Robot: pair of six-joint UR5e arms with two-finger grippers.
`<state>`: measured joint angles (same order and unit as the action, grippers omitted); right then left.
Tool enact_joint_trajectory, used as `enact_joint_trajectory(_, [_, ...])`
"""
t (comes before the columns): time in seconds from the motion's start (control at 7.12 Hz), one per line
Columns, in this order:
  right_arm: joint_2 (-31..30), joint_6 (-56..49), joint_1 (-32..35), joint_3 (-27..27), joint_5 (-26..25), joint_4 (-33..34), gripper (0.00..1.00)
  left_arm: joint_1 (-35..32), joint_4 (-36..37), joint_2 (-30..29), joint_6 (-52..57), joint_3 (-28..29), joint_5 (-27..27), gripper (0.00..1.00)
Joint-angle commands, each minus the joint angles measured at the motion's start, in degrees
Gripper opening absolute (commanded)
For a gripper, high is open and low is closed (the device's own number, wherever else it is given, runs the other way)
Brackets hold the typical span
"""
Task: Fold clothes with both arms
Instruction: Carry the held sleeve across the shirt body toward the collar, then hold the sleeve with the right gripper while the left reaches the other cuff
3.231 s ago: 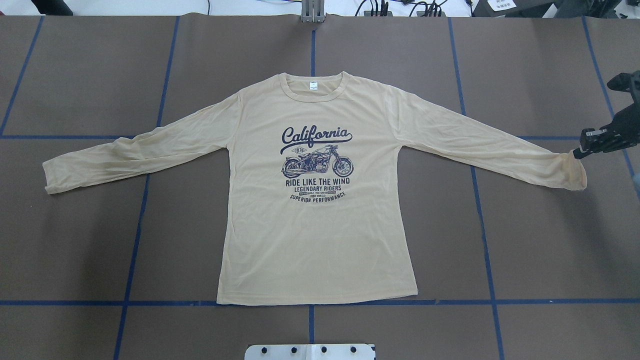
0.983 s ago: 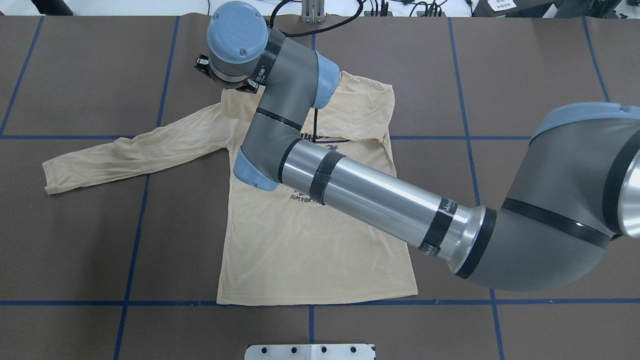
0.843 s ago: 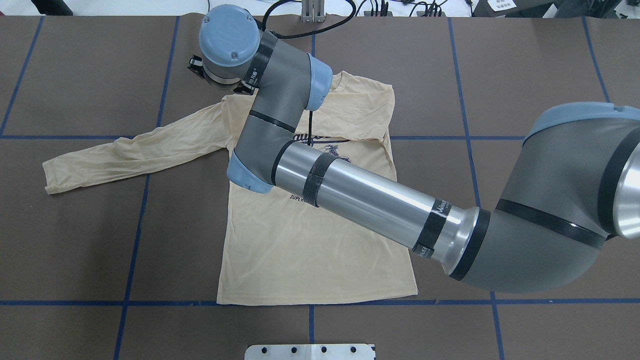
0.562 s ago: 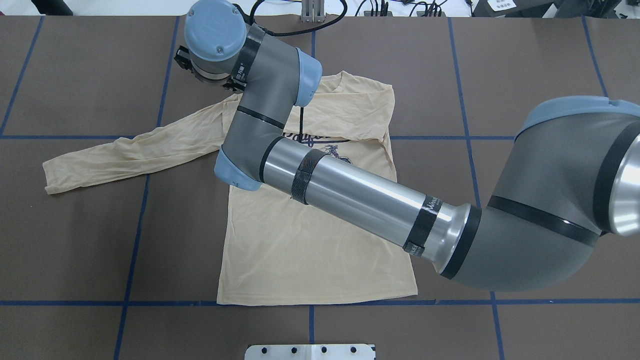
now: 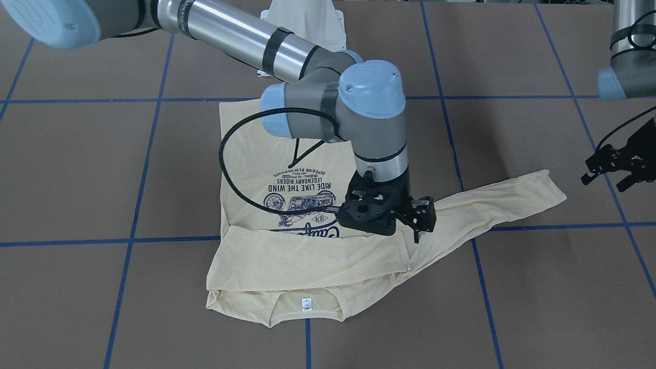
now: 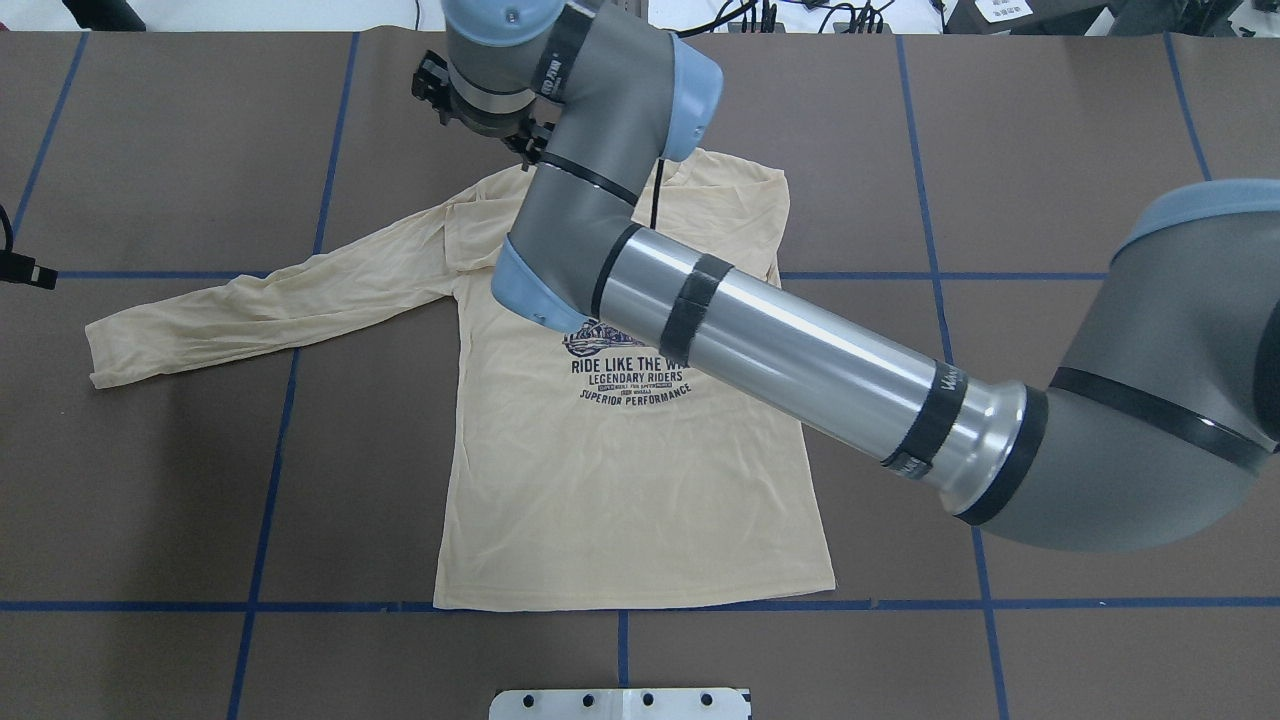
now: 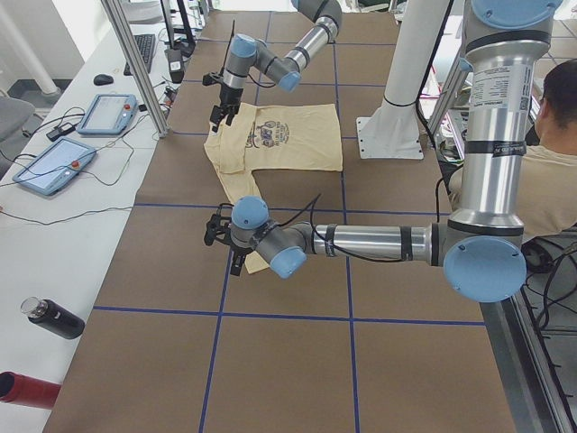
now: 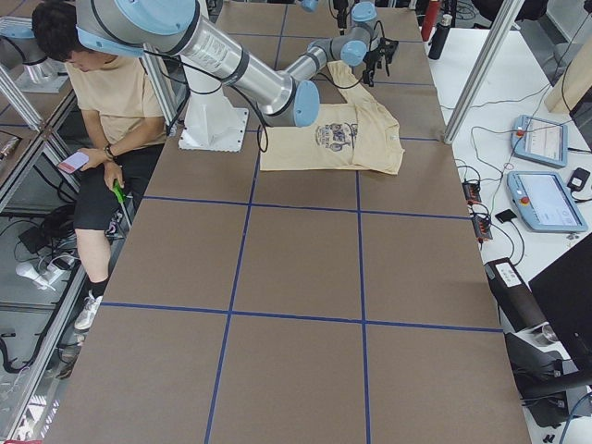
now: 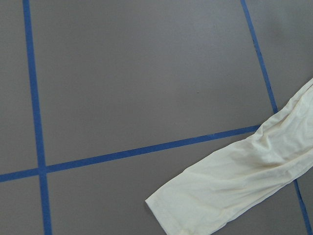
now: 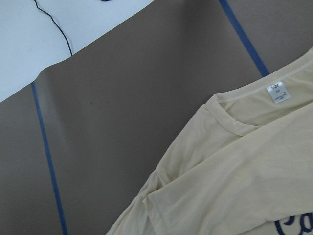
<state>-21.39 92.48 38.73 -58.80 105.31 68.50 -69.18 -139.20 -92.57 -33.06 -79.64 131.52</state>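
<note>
The cream-yellow long-sleeved T-shirt (image 6: 620,500) lies face up in the middle of the desk (image 6: 150,500), a brown surface crossed by blue tape lines (image 6: 150,605). Its hem is toward the robot's edge and its collar toward the far edge. Its right sleeve (image 5: 307,256) is folded flat across the chest. It covers most of the word at the top of the navy motorcycle print (image 5: 300,187), and its end lies by the left shoulder. The left sleeve (image 6: 270,310) stretches out flat toward the desk's left end, its cuff (image 9: 195,205) lying just beside a tape line. A small white neck label (image 10: 277,92) shows inside the collar. The right arm (image 6: 800,350) reaches diagonally over the shirt from the desk's right side. The right hand (image 5: 417,225) hangs just above the left shoulder, where the folded sleeve ends. Its fingers are spread. The left arm (image 5: 635,77) comes down near the desk's left end. The left hand (image 5: 607,179) hovers over bare desk there, near the left cuff but apart from it, with its fingers spread and gripping nothing. A person (image 8: 102,102) sits beside the robot's edge of the desk.
</note>
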Motion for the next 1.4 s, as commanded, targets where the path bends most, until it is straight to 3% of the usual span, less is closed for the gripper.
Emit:
enact_joint_trajectory(0.0, [-11.9, -1.8, 1.3, -14.1, 1.7, 4.5, 1.00, 2.6, -1.5, -1.9, -1.4, 3.3, 0.1, 0.63])
enact_joint_trajectory(0.28, [-22.6, -6.0, 4.8, -25.4, 6.5, 6.7, 1.00, 4.0, -1.5, -2.0, -2.8, 4.0, 3.1, 0.64])
enact_joint_trajectory(0.84, [-29.8, -6.4, 6.4, -32.2, 7.0, 6.8, 1.00, 5.0, -1.7, -5.4, -4.3, 8.0, 3.2, 0.69])
enact_joint_trajectory(1.26, [-30.3, -6.4, 6.4, -32.4, 6.9, 6.8, 1.00, 5.0, -1.1, -5.5, -4.6, 8.5, 2.9, 0.67])
